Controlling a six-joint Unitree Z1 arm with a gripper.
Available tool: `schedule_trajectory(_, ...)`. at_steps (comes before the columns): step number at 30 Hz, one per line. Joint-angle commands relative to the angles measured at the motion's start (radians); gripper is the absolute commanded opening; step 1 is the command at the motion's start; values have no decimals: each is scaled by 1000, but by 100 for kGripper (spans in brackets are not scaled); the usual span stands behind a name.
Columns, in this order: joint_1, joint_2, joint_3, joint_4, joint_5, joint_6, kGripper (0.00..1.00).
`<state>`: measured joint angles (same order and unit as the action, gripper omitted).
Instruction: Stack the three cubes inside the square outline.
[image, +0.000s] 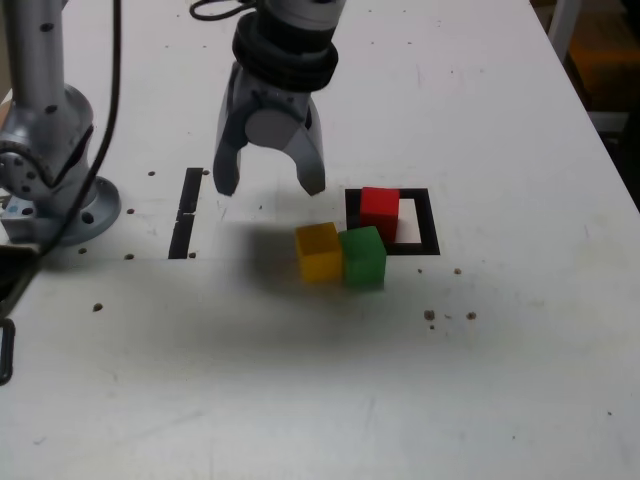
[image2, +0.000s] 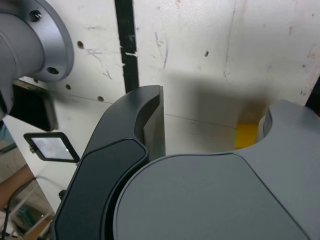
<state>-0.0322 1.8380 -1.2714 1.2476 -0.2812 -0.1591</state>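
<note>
A red cube (image: 380, 212) sits inside the black square outline (image: 427, 223), at its side toward the exterior view's left. A yellow cube (image: 319, 251) and a green cube (image: 363, 257) rest side by side on the table, touching, just in front of the outline and outside it. My gripper (image: 268, 185) hangs open above the table, behind the yellow cube and to its left in the exterior view, with nothing between its fingers. In the wrist view only a sliver of the yellow cube (image2: 247, 136) shows beside one finger (image2: 150, 112); the green cube is hidden there, and just a trace of the red one shows at the right edge.
Short black tape strips (image: 186, 226) lie on the white table at the exterior view's left, near the arm's round base (image: 75, 215). Small screw holes dot the tabletop. The table's right edge runs past dark floor at the exterior view's right.
</note>
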Motion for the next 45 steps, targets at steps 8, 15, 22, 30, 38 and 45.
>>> schedule_trajectory(8,-10,43,-10,-35,-23,15,76)
schedule_trajectory(15,-11,66,-12,-53,-24,23,76)
schedule_trajectory(22,-14,70,-14,-56,-24,25,76)
schedule_trajectory(30,-20,78,-14,-63,-24,26,76)
schedule_trajectory(38,-22,83,-10,-71,-25,26,76)
schedule_trajectory(45,-29,92,-18,-79,-34,26,76)
